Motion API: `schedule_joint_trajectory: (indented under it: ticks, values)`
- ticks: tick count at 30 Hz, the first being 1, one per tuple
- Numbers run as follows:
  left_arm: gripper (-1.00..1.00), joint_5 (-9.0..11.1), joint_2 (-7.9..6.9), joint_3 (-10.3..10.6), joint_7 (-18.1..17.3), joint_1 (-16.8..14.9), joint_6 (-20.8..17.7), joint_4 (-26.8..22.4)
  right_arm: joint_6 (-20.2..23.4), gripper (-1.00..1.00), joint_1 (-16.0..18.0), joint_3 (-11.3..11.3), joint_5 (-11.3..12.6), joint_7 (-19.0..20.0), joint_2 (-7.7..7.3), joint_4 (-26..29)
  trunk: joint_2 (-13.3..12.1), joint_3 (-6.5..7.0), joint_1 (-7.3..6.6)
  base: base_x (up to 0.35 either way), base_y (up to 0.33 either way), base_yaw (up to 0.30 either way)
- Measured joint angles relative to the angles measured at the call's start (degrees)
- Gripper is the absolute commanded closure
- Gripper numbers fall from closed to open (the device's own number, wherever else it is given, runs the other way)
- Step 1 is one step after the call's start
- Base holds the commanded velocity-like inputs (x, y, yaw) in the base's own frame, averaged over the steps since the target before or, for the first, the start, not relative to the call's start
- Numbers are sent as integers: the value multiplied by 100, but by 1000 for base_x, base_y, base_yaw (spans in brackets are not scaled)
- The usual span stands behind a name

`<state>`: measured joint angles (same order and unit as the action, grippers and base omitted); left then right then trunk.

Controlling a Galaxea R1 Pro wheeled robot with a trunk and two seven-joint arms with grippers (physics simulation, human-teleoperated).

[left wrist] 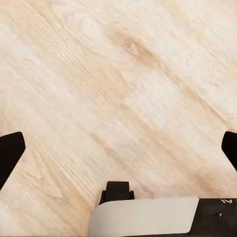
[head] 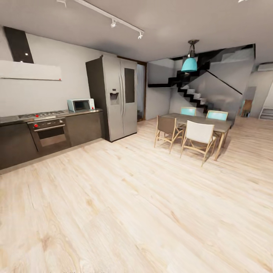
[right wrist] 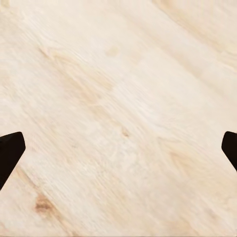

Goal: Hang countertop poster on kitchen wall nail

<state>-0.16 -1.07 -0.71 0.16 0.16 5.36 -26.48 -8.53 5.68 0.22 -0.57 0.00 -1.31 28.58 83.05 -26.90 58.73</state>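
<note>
Two grippers spread wide, nothing held: left gripper (left wrist: pixel 118 148), right gripper (right wrist: pixel 118 148), wooden floor (head: pixel 151 212) seen below | step: transit | poster unsighted | kitchen countertop (head: pixel 81 111) beside fridge (head: pixel 117 96) must be approached next, probably

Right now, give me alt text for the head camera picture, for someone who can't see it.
An open-plan room with a wide pale wooden floor. At left, a kitchen countertop with a hob, a built-in oven and a microwave beside a tall grey fridge. At right, a dining table with four chairs under a teal lamp, stairs behind.
</note>
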Motion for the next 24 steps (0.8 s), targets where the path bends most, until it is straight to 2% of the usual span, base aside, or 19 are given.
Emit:
schedule_joint_trajectory:
  ticks: [6,11,17,24]
  values:
    - [-100,0,0,1,0,0,0,0,0,-100,0,3,0,0,0,-106,0,0,0,0,0,281]
    - [-100,0,0,0,0,0,0,0,3,-100,0,2,-4,4,0,-144,0,0,-1,47,-36,132]
    - [-100,1,0,-1,0,0,1,1,2,-100,0,2,-3,6,0,-189,0,0,-2,197,-182,83]
    - [-100,7,0,-7,0,0,1,1,-4,-100,0,2,1,1,0,-212,0,0,-3,235,-223,248]
